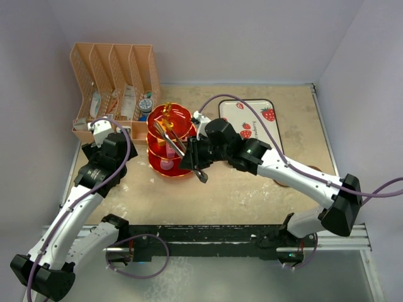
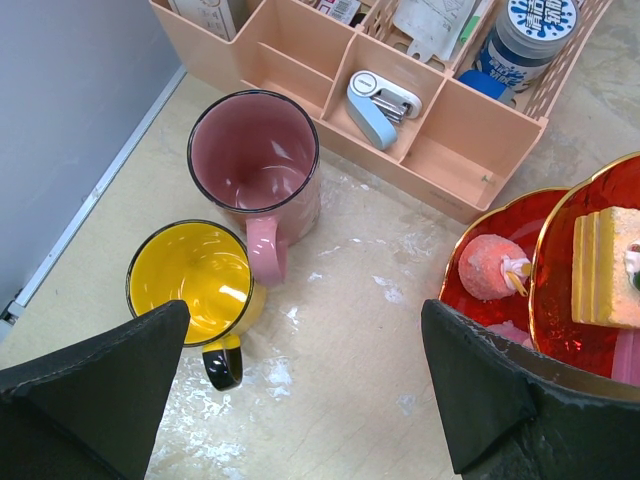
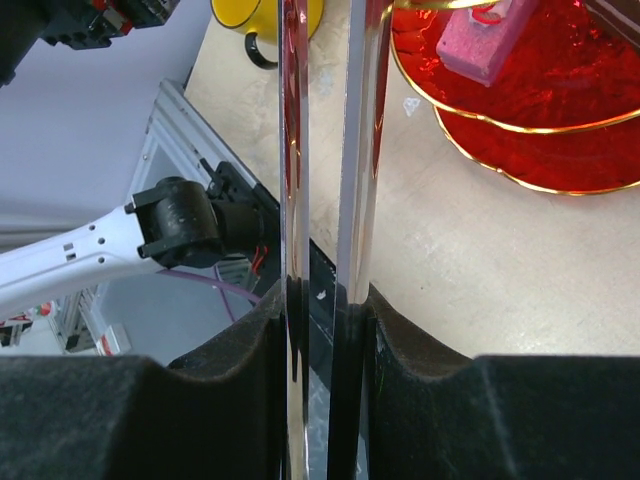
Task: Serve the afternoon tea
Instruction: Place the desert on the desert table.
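From above, I am holding my right gripper (image 1: 191, 157) beside the red tiered stand (image 1: 165, 165), pinching metal tongs (image 1: 171, 138) that are reaching over its plates. My left gripper (image 1: 101, 129) is hanging by the organiser (image 1: 113, 69).

At my left wrist, my fingers are standing spread wide above the pink mug (image 2: 255, 165) and yellow mug (image 2: 195, 280), close together on the table (image 2: 350, 380). They look hard, light and slick, so I am favouring a wall or handle.

At my right wrist, the tongs are sitting squeezed between my pads. The little cakes (image 3: 487, 45) look light and likely to skid. The beige surface is showing white scuffs, and grey walls are standing close on three sides.
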You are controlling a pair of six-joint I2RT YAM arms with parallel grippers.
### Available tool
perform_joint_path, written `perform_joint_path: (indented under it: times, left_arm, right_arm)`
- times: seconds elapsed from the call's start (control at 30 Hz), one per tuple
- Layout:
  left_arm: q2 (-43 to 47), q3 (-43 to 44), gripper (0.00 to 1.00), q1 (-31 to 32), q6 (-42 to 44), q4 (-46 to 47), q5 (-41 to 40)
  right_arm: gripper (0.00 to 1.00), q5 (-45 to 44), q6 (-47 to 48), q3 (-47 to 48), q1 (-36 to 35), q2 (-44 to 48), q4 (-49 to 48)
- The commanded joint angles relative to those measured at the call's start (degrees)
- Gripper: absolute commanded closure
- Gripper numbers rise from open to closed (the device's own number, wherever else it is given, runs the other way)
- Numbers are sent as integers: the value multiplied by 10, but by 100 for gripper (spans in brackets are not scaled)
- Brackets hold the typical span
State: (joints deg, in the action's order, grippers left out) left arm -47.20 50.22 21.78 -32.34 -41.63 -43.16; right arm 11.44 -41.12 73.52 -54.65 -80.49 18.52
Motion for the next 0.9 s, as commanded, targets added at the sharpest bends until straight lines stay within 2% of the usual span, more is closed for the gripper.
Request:
perform_joint_path:
  times: [0.0, 0.37, 0.63, 0.87]
  left_arm:
    - [4, 4, 4, 2, -3, 10, -2]
    - [0, 4, 4, 1, -2, 10, 2]
    - [3, 4, 4, 2, -3, 9, 0]
    - [3, 4, 4, 2, -3, 9, 1]
  right_arm:
    - [66, -12, -8, 33, -2, -3, -43]
    - [59, -10, -11, 22, -1, 23, -41]
    - [61, 5, -17, 10, -1, 67, -41]
    - [63, -6, -40, -47, -2, 151, -23]
